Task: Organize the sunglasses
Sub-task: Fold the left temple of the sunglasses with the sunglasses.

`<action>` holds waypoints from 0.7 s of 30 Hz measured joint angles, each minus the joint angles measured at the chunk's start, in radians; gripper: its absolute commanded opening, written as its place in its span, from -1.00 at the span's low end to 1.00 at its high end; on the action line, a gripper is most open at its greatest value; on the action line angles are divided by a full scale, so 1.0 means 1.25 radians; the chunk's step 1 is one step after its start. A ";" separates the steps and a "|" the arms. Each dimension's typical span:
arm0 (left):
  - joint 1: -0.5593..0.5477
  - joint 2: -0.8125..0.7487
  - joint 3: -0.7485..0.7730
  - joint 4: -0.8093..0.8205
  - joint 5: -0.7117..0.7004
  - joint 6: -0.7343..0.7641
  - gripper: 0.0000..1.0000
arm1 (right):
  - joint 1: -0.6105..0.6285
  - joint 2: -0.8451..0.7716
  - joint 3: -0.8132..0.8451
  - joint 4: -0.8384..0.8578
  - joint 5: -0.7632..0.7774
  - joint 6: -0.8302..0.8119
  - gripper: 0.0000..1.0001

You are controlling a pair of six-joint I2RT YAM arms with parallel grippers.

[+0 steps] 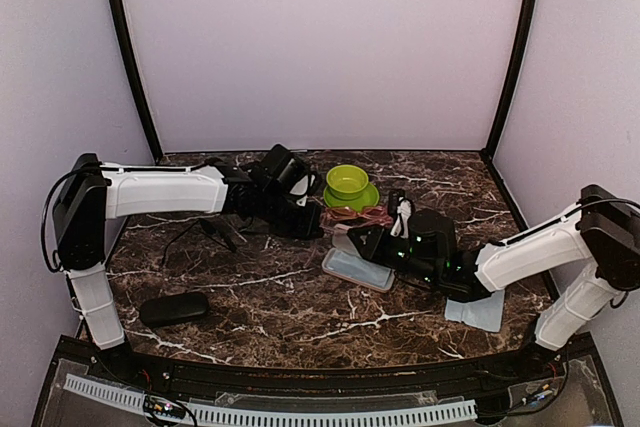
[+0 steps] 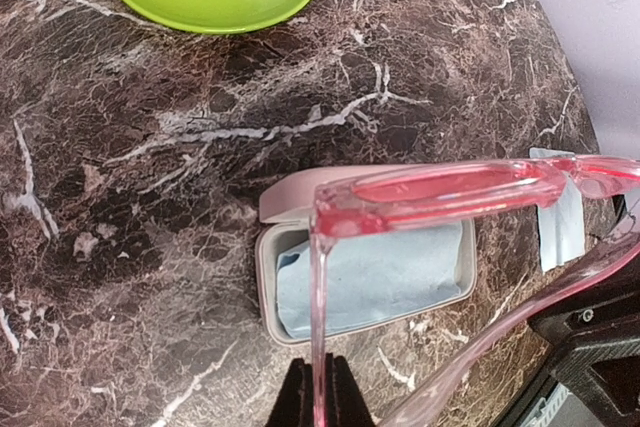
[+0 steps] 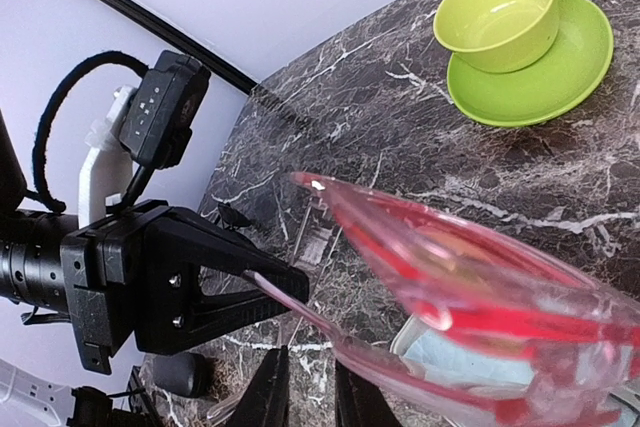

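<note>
Top view: the red glasses are hanging in the air between the two arms, above the open case lying on the desk.

Left wrist: the left hand is pinching one temple, fingers pressed together on it. The front is hovering over the case's blue lining.

Right wrist: the right hand is sitting narrow, with a temple crossing just above its fingertips. I cannot tell whether it is gripping.

Handling: I am judging the frame light, thin and springy, with slick lenses and weak hinges. Holding by temple or bridge is looking safest, gently, never by the lenses.
</note>
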 measured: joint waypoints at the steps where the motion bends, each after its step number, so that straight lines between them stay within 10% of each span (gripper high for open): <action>1: 0.000 0.000 -0.002 0.003 0.001 -0.001 -1.00 | 0.000 0.000 0.000 0.002 0.005 0.003 -0.65; 21: 0.000 0.000 -0.030 0.020 0.016 -0.011 -1.00 | 0.004 -0.002 -0.008 0.003 0.075 0.034 -0.47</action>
